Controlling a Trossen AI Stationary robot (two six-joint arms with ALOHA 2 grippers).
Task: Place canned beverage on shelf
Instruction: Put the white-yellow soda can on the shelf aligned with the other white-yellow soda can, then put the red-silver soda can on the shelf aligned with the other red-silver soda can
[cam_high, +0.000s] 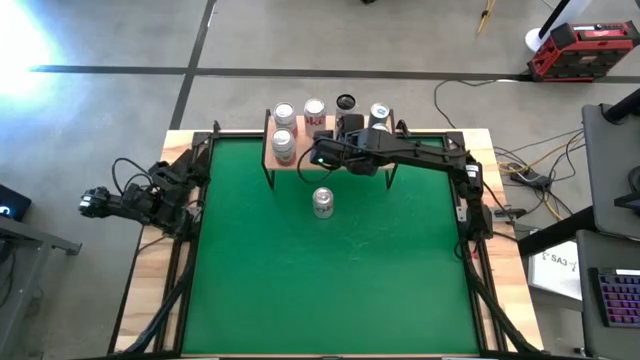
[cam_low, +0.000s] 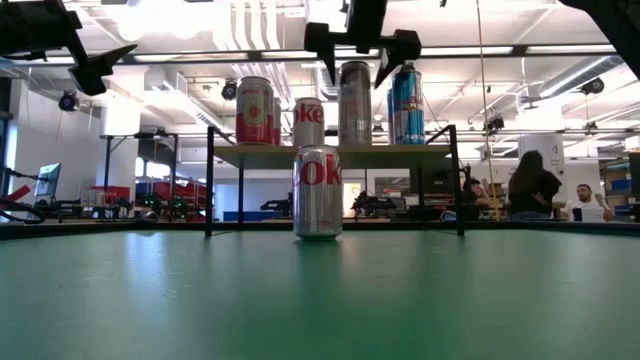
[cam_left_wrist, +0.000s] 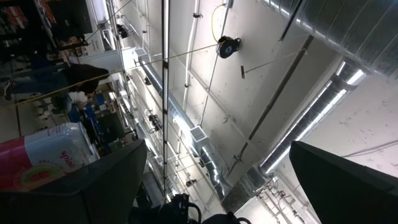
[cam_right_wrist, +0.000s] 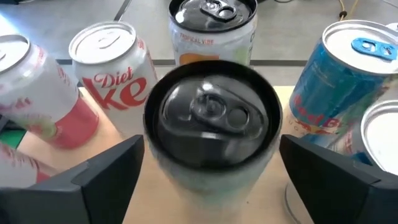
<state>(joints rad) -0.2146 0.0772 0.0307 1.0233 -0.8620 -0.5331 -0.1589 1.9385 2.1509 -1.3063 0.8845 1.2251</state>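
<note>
right tool (cam_right_wrist: 211, 168) hangs over the shelf (cam_high: 300, 152), fingers apart around the dark-topped can (cam_right_wrist: 211, 127) standing there; judged best lifted straight up, clear of neighbouring cans. left tool (cam_high: 95, 203) waits open, far left.

I see a green mat (cam_high: 340, 290) covering most of the frame's centre, laid on a pale wooden table (cam_high: 510, 290) whose edges show at left and right. In the upper right sits a red toolbox (cam_high: 583, 50) on the grey floor (cam_high: 120, 40). Cables (cam_high: 520, 165) trail across the floor at right, near a keyboard (cam_high: 620, 298) in the lower right corner. In the level view, two people (cam_low: 545, 190) sit at the right edge, under white ceiling ducts (cam_low: 255, 30).
</note>
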